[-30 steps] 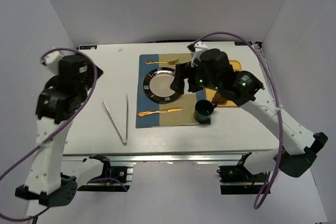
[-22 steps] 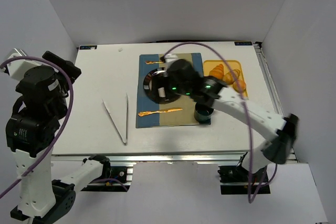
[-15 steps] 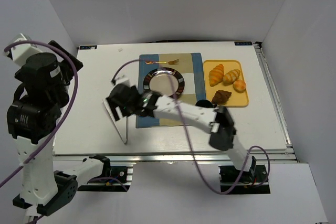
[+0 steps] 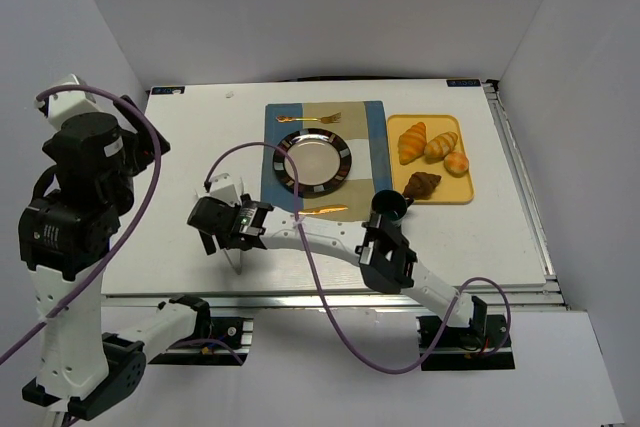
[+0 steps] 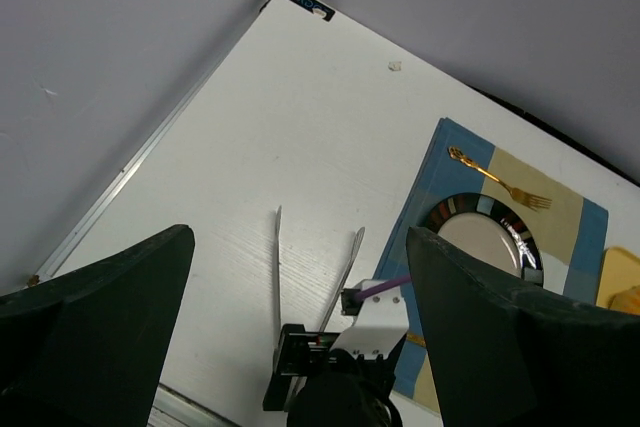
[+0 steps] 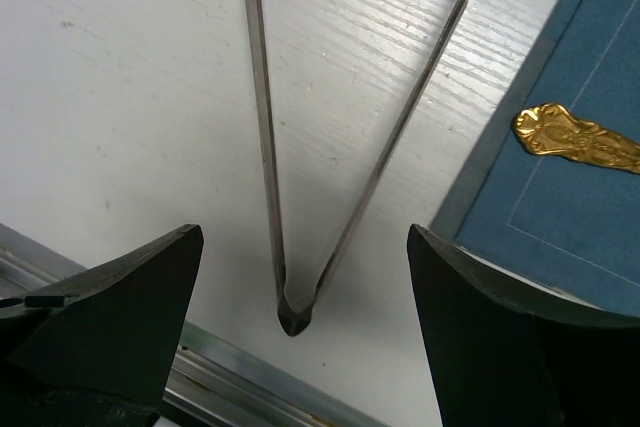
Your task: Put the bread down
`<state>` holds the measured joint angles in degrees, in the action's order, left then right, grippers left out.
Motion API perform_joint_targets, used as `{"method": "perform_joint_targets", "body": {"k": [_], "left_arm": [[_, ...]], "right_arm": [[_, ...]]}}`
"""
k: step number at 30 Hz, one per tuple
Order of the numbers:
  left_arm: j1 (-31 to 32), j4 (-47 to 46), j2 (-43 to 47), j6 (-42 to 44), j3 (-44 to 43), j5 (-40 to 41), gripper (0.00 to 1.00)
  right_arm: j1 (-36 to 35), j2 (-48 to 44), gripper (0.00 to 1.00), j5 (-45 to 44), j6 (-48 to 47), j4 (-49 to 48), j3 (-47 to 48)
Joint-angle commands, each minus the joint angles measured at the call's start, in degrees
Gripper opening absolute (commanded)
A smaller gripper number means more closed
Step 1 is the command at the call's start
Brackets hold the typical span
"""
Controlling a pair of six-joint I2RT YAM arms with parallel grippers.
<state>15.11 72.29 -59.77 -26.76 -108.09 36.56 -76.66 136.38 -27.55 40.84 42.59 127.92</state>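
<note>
**A:** Where is the bread (image 4: 411, 141) now?

**B:** Four pieces lie on the yellow tray (image 4: 455, 191), right of the plate (image 4: 313, 161). Nothing touches them. Three are golden and flaky, one is dark brown.

**A:** And the claws?

**B:** The right gripper (image 6: 300, 277) is spread wide over the hinge of the tongs (image 6: 291, 315), left of the plate and nearer. It holds nothing. The left gripper (image 5: 300, 277) hangs high, also wide and empty.

**A:** What may fail?

**B:** The tongs are thin, smooth metal, flat on the table (image 4: 180, 147). I think the fingers could pinch only one leg, or push them off the near edge. How low the fingers are, I cannot tell well.
</note>
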Motion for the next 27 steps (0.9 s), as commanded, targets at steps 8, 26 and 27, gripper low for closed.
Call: {"method": "perform_joint_targets", "body": {"k": [8,26,27], "left_arm": [[-0.2,0.7,3.0,-0.1,3.3,-3.1,0.98],[-0.2,1.3,5.3,0.6,6.6,-3.2,0.98],[-0.2,1.2,5.9,0.6,6.9,-3.3,0.98]], "right_arm": [[-1.5,5.1,0.89,-6.3,4.4,-2.2,4.2],[-0.7,14.2,0.89,-8.0,4.8,-8.0,5.7],[-0.7,14.7,0.89,-8.4,4.9,-8.0,5.6]]}}
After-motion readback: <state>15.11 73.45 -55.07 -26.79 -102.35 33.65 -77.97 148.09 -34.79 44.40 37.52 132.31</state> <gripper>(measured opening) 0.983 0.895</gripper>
